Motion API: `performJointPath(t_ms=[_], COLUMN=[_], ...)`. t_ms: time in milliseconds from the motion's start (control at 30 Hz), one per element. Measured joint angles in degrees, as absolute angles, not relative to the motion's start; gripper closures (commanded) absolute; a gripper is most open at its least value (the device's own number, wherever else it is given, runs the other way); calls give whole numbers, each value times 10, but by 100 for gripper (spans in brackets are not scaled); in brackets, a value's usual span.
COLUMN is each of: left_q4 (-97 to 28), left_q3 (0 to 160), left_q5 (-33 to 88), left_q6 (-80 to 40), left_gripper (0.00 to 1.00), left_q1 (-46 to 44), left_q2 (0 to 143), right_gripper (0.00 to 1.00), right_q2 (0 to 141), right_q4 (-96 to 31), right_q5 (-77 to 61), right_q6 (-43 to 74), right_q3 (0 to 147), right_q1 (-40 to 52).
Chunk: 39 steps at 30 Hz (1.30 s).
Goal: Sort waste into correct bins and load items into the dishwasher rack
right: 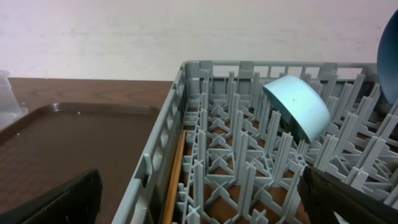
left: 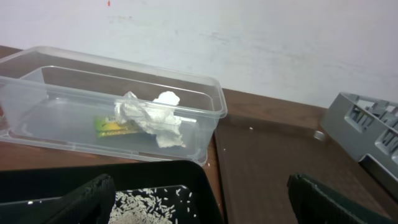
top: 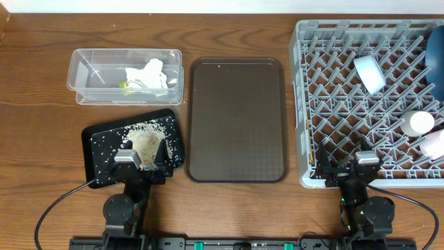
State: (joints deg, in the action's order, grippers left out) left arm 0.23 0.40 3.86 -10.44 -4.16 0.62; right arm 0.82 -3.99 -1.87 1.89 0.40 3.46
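Note:
The clear tub (top: 83,59) (left: 211,81) holds a crumpled white tissue (top: 149,75) (left: 155,115) and a yellow-green wrapper (top: 123,86) (left: 115,126). Rice grains (top: 142,135) (left: 146,202) lie heaped on the black tray (top: 97,146) (left: 62,180). Over that tray's near edge my left gripper (top: 143,165) (left: 202,193) stands open and empty. The grey rack (top: 302,83) (right: 168,118) holds a pale-blue bowl (top: 369,73) (right: 298,106), a blue dish (top: 436,48) (right: 388,56), a pale cup (top: 419,123) and a pink cup (top: 436,144). A chopstick (right: 174,180) lies along its left wall. My right gripper (top: 345,169) (right: 199,190) hangs open over the rack's front-left corner.
A dark brown serving tray (top: 236,118) (left: 280,162) (right: 74,137) lies between the black tray and the rack, with nothing on it. Wooden tabletop (top: 41,125) shows left of the bins. A pale wall stands behind the table.

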Motion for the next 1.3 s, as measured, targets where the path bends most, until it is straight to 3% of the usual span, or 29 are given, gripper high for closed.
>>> performJointPath(t_ms=[1300], left_q4=[-11], left_q3=[7], left_q5=[34], left_q6=[-104], left_gripper=[9], left_q1=[-42], left_q2=[12], right_gripper=[1], right_q2=[8], right_q4=[-40], right_q5=[-19], right_q6=[19], right_q3=[4], right_q1=[35])
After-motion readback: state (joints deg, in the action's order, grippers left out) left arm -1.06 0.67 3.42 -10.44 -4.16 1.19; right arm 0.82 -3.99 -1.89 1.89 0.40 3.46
